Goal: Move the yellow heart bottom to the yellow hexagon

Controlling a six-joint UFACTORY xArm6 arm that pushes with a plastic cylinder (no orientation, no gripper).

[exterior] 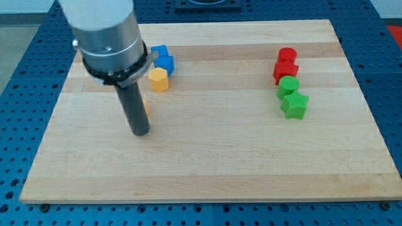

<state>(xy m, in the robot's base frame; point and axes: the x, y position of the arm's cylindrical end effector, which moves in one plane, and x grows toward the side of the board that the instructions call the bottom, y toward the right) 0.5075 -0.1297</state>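
Observation:
The yellow hexagon (158, 80) sits at the upper left of the wooden board (251, 157), just below two blue blocks (162, 58). The yellow heart (144, 104) is almost wholly hidden behind my dark rod; only a thin orange-yellow sliver shows at the rod's right edge. It lies below and a little left of the hexagon, apart from it. My tip (139, 132) rests on the board directly below the heart, on its side towards the view's bottom.
At the right, a column of blocks: two red blocks (286, 64) above a green round block (288, 86) and a green star (294, 105). The arm's grey body covers the board's upper left corner.

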